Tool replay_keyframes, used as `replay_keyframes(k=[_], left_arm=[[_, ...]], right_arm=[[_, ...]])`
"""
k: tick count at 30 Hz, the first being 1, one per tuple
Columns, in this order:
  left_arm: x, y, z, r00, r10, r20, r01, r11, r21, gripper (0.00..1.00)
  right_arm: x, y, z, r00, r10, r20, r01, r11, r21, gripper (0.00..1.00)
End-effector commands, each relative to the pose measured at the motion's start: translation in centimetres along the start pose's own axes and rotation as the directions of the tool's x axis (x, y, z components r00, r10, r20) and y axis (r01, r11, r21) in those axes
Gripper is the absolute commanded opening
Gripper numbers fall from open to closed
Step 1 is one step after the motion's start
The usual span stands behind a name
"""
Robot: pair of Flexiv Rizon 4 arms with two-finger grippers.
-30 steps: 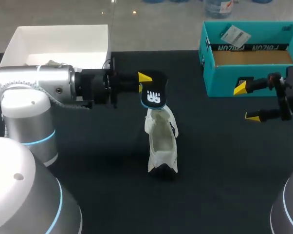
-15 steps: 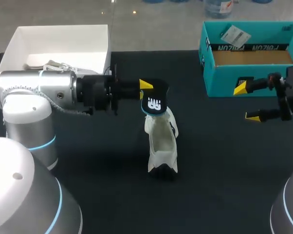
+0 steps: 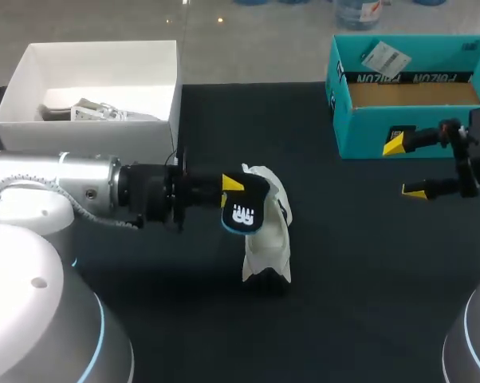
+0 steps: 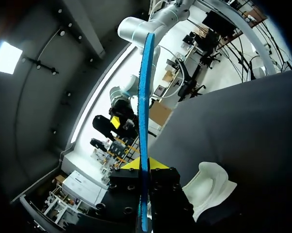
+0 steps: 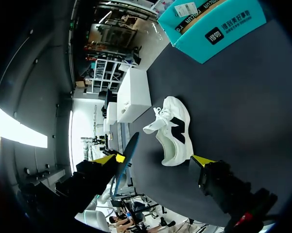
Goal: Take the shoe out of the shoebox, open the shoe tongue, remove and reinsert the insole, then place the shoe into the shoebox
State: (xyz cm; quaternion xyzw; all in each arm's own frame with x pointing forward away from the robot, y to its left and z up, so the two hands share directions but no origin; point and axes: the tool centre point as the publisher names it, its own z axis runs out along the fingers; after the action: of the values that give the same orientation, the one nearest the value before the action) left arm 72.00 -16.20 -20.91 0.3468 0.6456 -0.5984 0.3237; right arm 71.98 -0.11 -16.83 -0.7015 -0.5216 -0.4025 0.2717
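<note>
left jaws tight on insole [image 3: 244, 212], right jaws wide apart (shoe [image 3: 265, 241] outside teal shoebox [image 3: 367, 132])

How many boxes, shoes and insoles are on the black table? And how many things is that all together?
Boxes: 2, the open white box and the teal cardboard shoebox
Shoes: 1, the white sneaker
Insoles: 1, the black insole with a blue edge
Total: 4
What lies inside the white box is too unclear to count.
</note>
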Motion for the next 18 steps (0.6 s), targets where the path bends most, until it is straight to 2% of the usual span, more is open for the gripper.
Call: replay_keyframes(k=[1, 5, 10, 18], left_arm=[[1.5, -0.8, -1.0, 1.0, -0.021, -0.009, 0.021, 1.0, -0.008, 0.0], [3.3, -0.6, -1.4, 0.999, -0.038, -0.031, 0.037, 0.999, -0.022, 0.0], [5.2, -0.8, -1.2, 0.998, -0.064, -0.014, 0.064, 0.998, 0.011, 0.0], [6.4, -2.1, -0.1, 0.991, -0.131, 0.018, 0.13, 0.99, 0.047, 0.0]], right_arm=[[0.0, -0.1, 0.1, 1.0, 0.002, 0.003, -0.002, 1.0, -0.001, 1.0], [0.0, -0.1, 0.1, 1.0, 0.002, 0.003, -0.002, 1.0, -0.001, 1.0], [0.0, -0.1, 0.1, 1.0, 0.002, 0.003, -0.002, 1.0, -0.001, 1.0], [0.0, -0.1, 0.1, 1.0, 0.002, 0.003, -0.002, 1.0, -0.001, 1.0]])
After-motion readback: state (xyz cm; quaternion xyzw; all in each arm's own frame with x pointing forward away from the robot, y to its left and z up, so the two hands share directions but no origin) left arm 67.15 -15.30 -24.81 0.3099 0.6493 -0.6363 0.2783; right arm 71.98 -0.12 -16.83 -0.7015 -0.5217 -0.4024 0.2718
